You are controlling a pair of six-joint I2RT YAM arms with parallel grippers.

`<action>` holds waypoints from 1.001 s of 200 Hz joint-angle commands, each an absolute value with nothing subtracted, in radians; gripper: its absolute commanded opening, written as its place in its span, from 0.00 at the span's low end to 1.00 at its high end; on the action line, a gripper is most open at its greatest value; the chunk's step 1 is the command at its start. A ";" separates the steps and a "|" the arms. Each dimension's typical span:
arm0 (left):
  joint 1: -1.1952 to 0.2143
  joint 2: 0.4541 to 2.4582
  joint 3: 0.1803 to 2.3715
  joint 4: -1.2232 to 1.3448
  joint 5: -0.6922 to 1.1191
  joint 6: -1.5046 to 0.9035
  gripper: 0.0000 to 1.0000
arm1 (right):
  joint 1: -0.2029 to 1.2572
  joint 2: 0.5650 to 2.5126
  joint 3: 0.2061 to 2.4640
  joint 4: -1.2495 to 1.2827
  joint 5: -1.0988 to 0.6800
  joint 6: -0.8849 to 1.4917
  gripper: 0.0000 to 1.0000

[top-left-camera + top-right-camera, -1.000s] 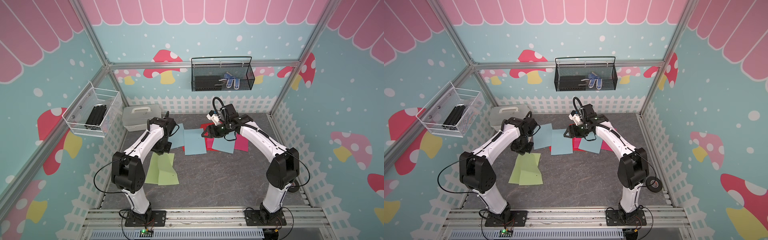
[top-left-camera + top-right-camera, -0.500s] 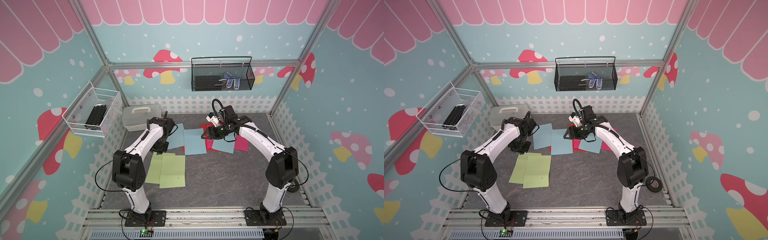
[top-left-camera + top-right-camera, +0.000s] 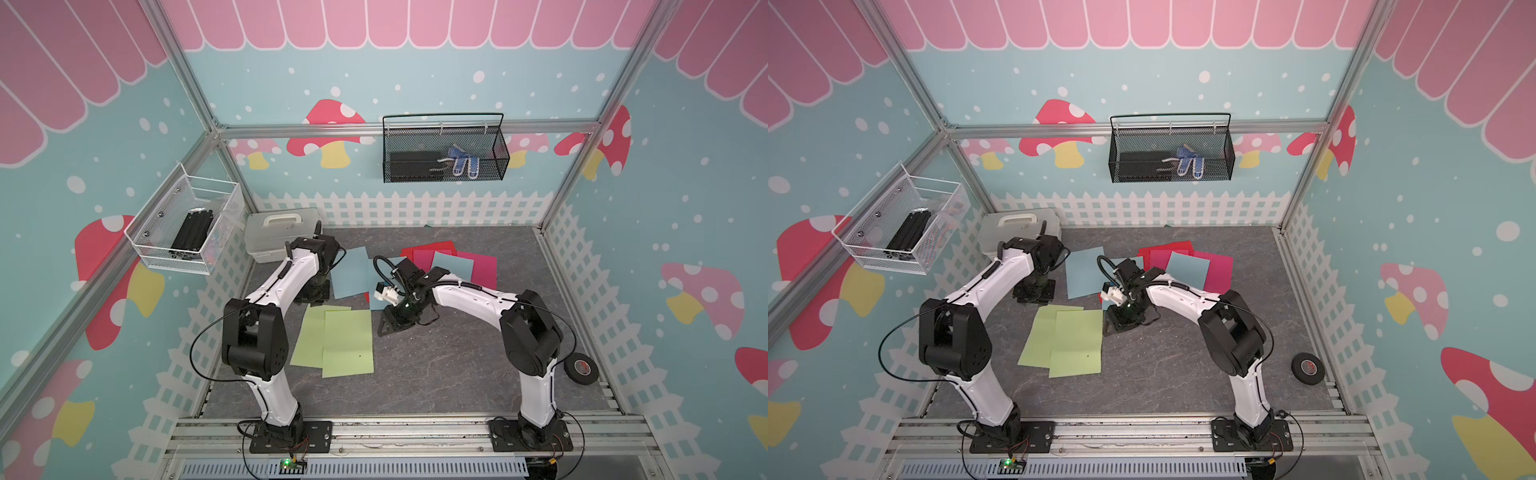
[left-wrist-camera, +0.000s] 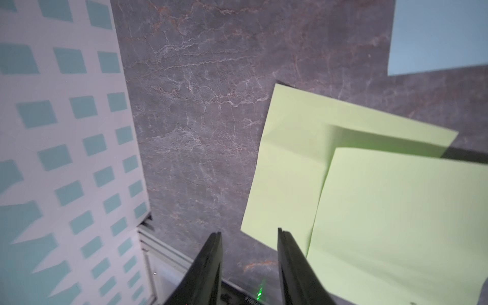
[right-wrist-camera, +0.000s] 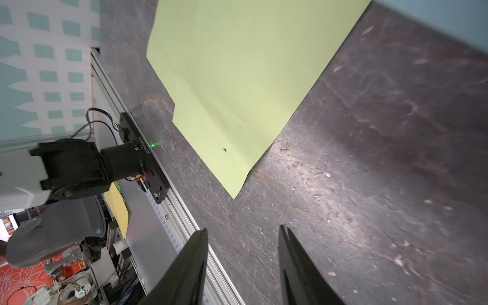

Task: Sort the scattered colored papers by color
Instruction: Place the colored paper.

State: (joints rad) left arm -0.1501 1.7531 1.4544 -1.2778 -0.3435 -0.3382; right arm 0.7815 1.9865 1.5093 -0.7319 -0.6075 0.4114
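the colored papers [image 3: 1077,340] lie flat on the grey stone-look tabletop [image 3: 436,365] in three loose groups

the biggest group, at the far side, is a mixed overlap: red paper [image 3: 428,246] under magenta paper [image 3: 484,270], with two light blue sheets [image 3: 453,266] on top. a third light blue sheet [image 3: 351,272] lies beside the left arm [image 3: 286,282], apart from that heap. nearer the rail, two green sheets overlap, the upper green sheet [image 3: 348,343] covering much of the lower green sheet [image 4: 287,158], which shows a faint crease

these sheets look very light, thin and limp, and they sit flush on the table, so a grab from straight above will likely find nothing. a free corner or an overhanging edge looks like the best place to pinch. a dragged sheet may pull its neighbour along or slip free

the left gripper [image 4: 249,235] hangs over bare tabletop just beside the lower green sheet, its jaws parted and empty. the right gripper [image 5: 243,232] hangs near the upper green sheet's corner, also parted and empty

a dark speck [image 5: 224,150] marks the upper green sheet
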 commanded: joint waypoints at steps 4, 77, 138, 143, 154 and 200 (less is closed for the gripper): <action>-0.091 1.587 1.312 -1.024 -0.213 -0.519 0.42 | 0.778 1.982 1.483 -0.752 -0.556 0.399 0.43; -0.025 1.526 1.146 -0.890 -0.204 -0.659 0.44 | 0.831 2.120 1.546 -0.820 -0.423 0.360 0.25; -0.026 1.339 0.941 -0.699 -0.022 -0.724 0.43 | 0.838 2.111 1.511 -0.727 -0.510 0.431 0.50; -0.023 1.335 0.939 -0.710 -0.044 -0.723 0.44 | 0.838 2.114 1.506 -0.718 -0.511 0.438 0.49; -0.008 1.330 0.936 -0.732 -0.082 -0.723 0.44 | 0.838 2.117 1.498 -0.709 -0.517 0.447 0.47; 0.038 1.379 0.922 -0.755 -0.194 -0.783 0.43 | 0.838 2.112 1.490 -0.709 -0.512 0.453 0.36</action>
